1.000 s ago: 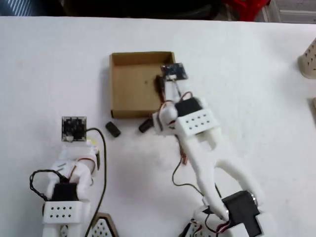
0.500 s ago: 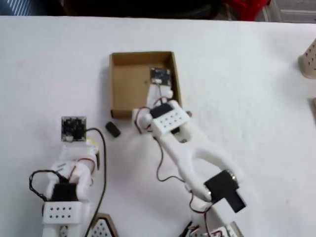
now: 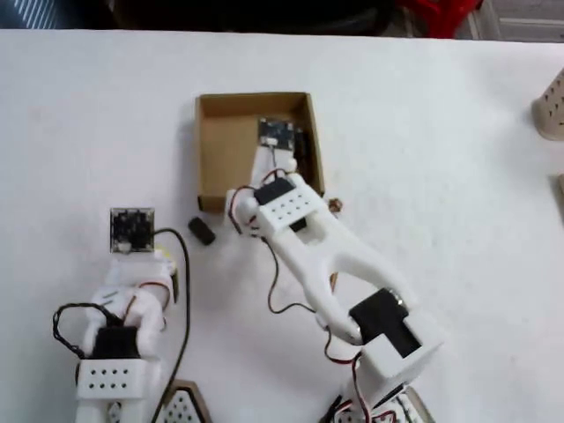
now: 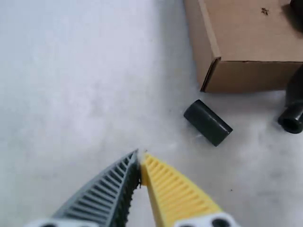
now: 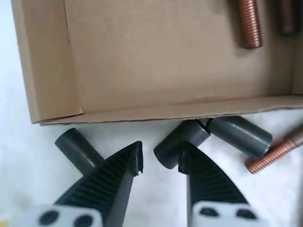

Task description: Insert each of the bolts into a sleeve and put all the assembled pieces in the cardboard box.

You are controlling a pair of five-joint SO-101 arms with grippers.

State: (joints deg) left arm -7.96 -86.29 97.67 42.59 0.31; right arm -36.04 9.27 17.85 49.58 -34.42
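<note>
Right gripper (image 5: 160,158): swings left, fingers parted over a dark cylindrical sleeve (image 5: 182,139) by the brown cardboard box (image 5: 142,111) — pickup likely next.
Left gripper (image 4: 140,158): clenched, empty.

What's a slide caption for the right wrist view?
Right hand open above a dark sleeve just outside the cardboard box, a copper bolt lying inside.
</note>
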